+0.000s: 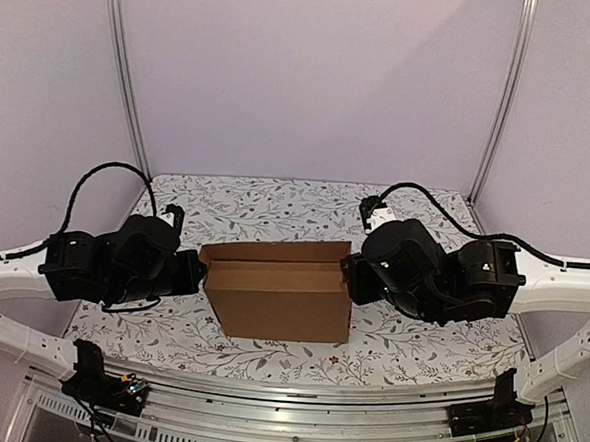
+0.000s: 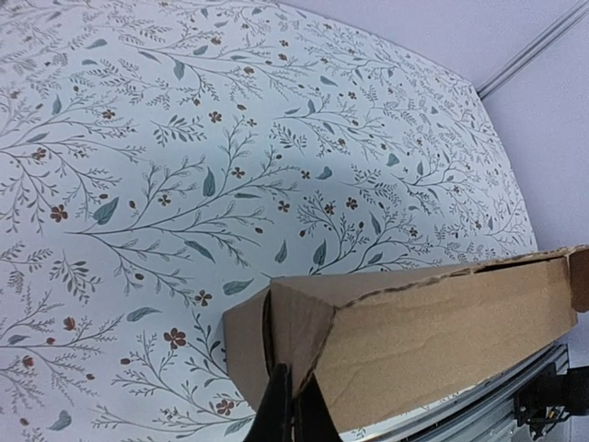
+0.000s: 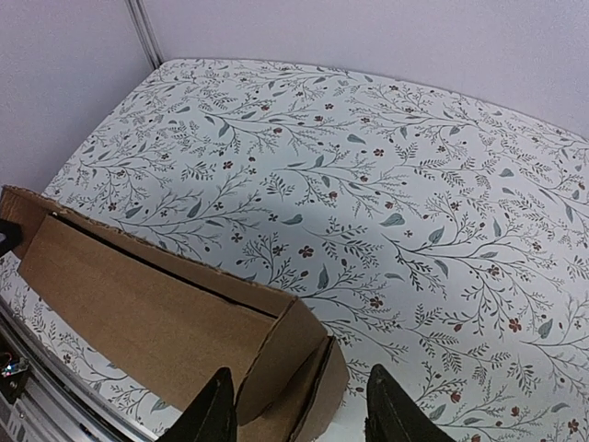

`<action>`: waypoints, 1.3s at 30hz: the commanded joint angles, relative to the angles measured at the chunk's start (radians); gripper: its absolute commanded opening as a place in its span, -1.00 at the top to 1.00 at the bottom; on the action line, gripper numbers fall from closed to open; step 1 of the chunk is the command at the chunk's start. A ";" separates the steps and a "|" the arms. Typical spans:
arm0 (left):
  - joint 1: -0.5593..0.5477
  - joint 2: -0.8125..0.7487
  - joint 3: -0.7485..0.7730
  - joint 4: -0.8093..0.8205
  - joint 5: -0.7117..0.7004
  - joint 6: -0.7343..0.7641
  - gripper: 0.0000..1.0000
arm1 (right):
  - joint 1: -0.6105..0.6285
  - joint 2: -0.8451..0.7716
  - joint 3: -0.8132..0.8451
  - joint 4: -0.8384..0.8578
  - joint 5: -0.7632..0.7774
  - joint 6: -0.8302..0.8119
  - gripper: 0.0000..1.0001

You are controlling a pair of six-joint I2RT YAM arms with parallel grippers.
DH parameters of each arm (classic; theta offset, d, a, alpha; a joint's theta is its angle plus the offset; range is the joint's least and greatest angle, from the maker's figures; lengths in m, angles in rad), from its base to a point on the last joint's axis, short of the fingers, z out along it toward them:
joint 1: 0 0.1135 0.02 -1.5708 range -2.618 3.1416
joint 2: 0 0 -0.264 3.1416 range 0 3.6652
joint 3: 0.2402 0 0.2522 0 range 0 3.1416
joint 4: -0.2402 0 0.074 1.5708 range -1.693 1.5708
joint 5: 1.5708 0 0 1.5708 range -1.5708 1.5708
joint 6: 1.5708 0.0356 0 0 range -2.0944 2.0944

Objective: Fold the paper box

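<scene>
The paper box (image 1: 280, 300) is brown cardboard, standing partly folded in the middle of the table with its long front wall facing the near edge. My left gripper (image 1: 200, 270) is at the box's left end. In the left wrist view its fingers (image 2: 274, 412) are pressed together on the edge of the end flap (image 2: 304, 331). At the box's right end sits my right gripper (image 1: 350, 276). Seen from the right wrist, this gripper (image 3: 302, 414) is open, and the box's right end flaps (image 3: 304, 354) lie between its fingers (image 3: 213, 412).
A floral-patterned cloth (image 1: 276, 205) covers the table. An aluminium rail (image 1: 294, 406) runs along the near edge, just in front of the box. Pale walls and two metal posts (image 1: 128, 81) close in the back and sides.
</scene>
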 commanded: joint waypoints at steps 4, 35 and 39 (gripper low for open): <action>-0.016 0.012 0.001 -0.081 -0.008 -0.010 1.00 | 0.009 0.013 0.026 -0.033 0.023 0.007 0.27; -0.034 0.032 0.011 -0.073 -0.023 -0.006 1.00 | 0.020 0.032 0.015 0.056 -0.056 0.027 1.00; -0.034 0.031 0.013 -0.074 -0.026 -0.003 1.00 | 0.020 0.043 0.015 0.054 -0.049 0.027 1.00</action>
